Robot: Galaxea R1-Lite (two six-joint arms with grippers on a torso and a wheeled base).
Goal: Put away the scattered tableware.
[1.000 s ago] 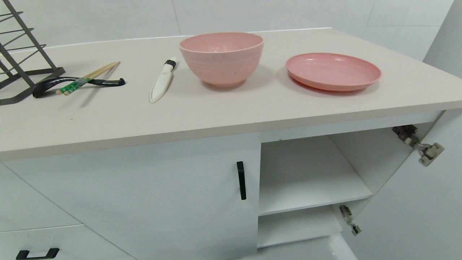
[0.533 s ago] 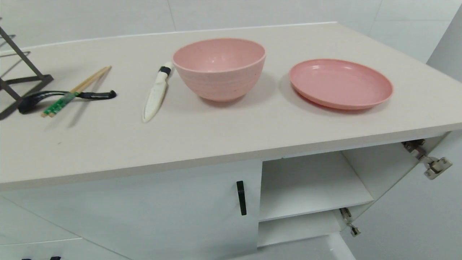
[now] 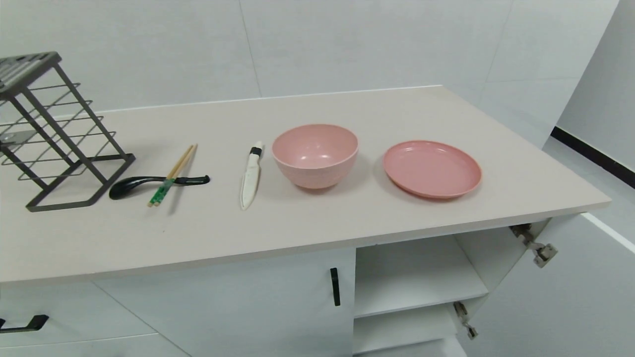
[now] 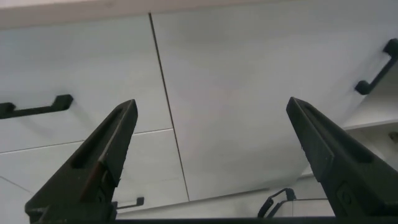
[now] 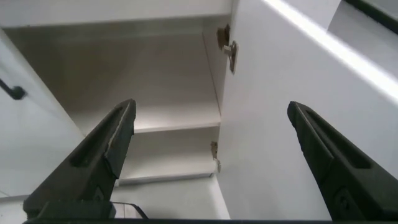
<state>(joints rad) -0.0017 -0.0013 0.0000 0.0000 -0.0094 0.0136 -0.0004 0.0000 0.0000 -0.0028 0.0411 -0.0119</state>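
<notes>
Cut off or hard to read: the wire rack (image 3: 54,130) at the far left of the counter (image 3: 307,225) runs out of the head view's left edge, as does a black drawer handle (image 3: 22,325) below. The open cupboard door (image 3: 585,297) leaves the frame at right and bottom. The lower cupboard shelf (image 3: 404,327) is partly hidden by the upper shelf (image 3: 416,277). Whether the white knife (image 3: 250,176) is sheathed cannot be told.

Tableware, left to right in one row on the counter:
- The black spoon (image 3: 149,182) lies just right of the rack.
- The chopsticks (image 3: 172,174) lie across the spoon's handle.
- The knife lies near the bowl, apart from it.
- The pink bowl (image 3: 315,154) stands upright.
- The pink plate (image 3: 431,168) sits just beside the bowl, apart from it.

Edges and room: a broad band of counter separates the row from the near edge. The plate sits well in from the right end. The cupboard compartment below the plate stands open.

Left gripper (image 4: 210,106): released, fingers spread wide, facing the closed cabinet fronts. Right gripper (image 5: 210,107): released, fingers spread wide, facing the open cupboard.
</notes>
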